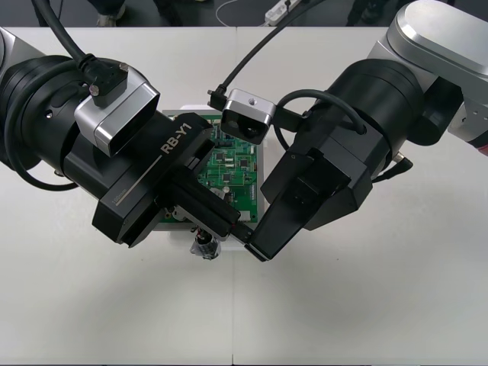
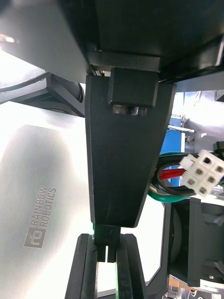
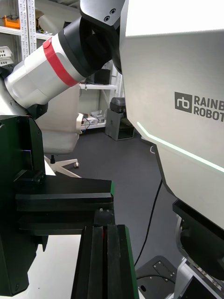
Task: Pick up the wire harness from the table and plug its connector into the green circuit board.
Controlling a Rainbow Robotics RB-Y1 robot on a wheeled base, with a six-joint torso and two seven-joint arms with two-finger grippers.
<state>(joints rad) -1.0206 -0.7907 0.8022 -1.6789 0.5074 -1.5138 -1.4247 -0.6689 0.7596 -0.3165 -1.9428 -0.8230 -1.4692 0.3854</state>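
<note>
One harness [image 1: 204,245] in left jaws

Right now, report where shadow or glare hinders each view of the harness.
Front view: the arms' shadow dims the table around the harness's socket; the green circuit board is lit. Right wrist view: glare backlights a dark body; wires readable. Left wrist view: a red wire, shaded, in the shut left gripper.

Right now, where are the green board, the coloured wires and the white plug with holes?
green board [image 1: 232,169], front view, bare middle part.
wires [image 2: 171,174], right wrist view, on the red one.
white plug [image 2: 204,172], right wrist view, its holed face.
</note>
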